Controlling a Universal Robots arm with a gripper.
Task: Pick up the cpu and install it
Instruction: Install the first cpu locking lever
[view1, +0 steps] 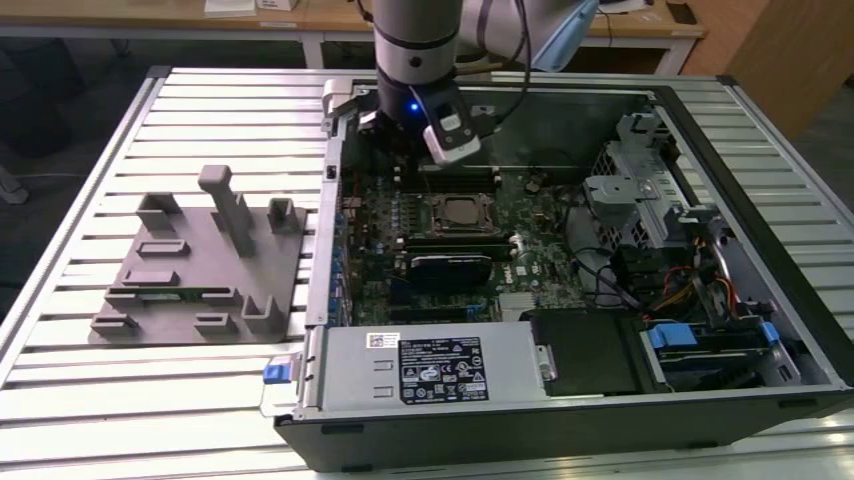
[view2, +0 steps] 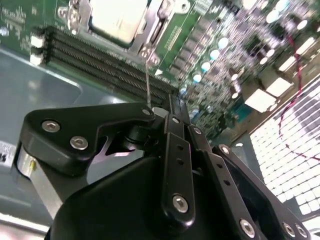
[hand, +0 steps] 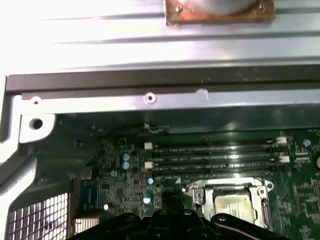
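Cpu (view1: 462, 210) lies in the motherboard socket (hand: 196, 194), centre of the exterior view, apart from your gripper (view2: 170, 107), which hangs toward that frame's upper centre, over the memory slots (hand: 215, 160). The pincer is shut. Likely the end of the install step; the socket's lever still has to be swung down and latched.

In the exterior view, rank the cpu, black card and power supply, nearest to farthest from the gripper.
1. cpu, in its socket, closest to the gripper.
2. black card, beyond the socket.
3. power supply, at the case's camera-side edge.
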